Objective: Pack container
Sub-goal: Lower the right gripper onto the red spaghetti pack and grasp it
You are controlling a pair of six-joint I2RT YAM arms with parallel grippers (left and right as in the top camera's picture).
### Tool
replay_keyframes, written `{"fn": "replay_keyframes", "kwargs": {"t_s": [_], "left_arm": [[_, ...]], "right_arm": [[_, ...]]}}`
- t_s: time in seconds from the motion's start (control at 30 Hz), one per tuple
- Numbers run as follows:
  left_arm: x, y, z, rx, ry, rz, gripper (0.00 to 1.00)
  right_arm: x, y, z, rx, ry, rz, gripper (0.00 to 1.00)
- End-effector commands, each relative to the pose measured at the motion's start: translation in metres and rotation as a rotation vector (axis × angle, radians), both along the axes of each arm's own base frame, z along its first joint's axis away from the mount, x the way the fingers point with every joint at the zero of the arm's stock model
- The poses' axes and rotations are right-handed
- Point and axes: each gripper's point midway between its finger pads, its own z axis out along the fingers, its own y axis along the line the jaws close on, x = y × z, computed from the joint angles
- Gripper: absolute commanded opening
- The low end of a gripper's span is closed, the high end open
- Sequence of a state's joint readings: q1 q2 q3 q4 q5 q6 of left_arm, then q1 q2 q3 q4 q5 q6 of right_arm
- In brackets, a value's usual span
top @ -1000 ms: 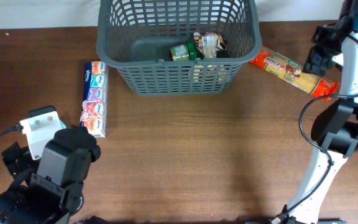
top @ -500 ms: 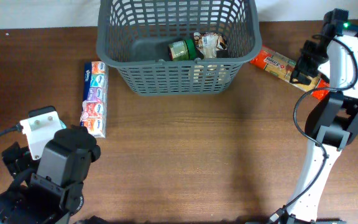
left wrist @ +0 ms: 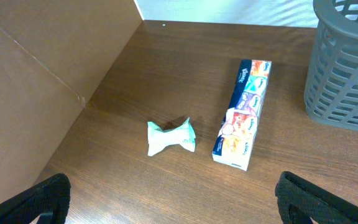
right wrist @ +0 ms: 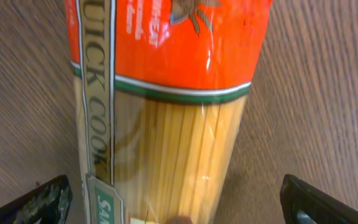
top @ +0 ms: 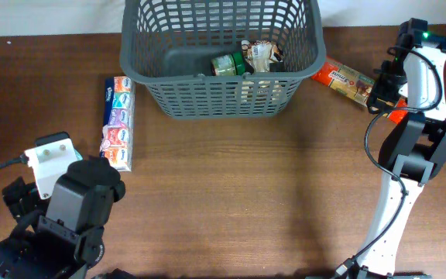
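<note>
The right jaws stand wide apart, released, straddling the spaghetti pack [right wrist: 166, 124] from above, with one dark fingertip [right wrist: 42, 202] showing on either side of it. I can't tell whether they touch it. The left jaws also hang wide, with nothing between them, high over the near left corner.

The basket [top: 219, 97] sits at the far middle of the worktop [top: 269, 194], mouth up, its long axis running left to right. A green can [top: 227, 63] and a crumpled packet [top: 262, 54] lie inside.

A second ago the right arm [top: 420, 93] was higher above the pack. It has since come down over the pack's near right end and covers it. The left arm [top: 60, 217] hasn't stirred.

The pack lies slantwise, its far left end just beside the basket's right corner. The tissue strip [top: 118, 122] lies near-to-far just left of the basket. The basket's far side runs out of view. A broad band of bare wood stretches from its near wall toward the near edge.
</note>
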State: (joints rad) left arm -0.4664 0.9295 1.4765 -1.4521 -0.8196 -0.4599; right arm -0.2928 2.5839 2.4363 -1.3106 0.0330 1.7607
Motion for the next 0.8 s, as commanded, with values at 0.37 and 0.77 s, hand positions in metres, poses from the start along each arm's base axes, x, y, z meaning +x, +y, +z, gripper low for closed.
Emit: {"fn": "replay_keyframes", "kwargs": {"t_s": [0.37, 0.77], "left_arm": [[0.000, 0.000, 0.002, 0.005, -0.004, -0.002, 0.99], [0.000, 0.000, 0.002, 0.005, -0.004, -0.002, 0.99]], "right_arm": [[-0.007, 0.002, -0.036, -0.023, 0.085, 0.047, 0.99], [-0.006, 0.010, -0.051, -0.024, 0.108, 0.070, 0.99]]}}
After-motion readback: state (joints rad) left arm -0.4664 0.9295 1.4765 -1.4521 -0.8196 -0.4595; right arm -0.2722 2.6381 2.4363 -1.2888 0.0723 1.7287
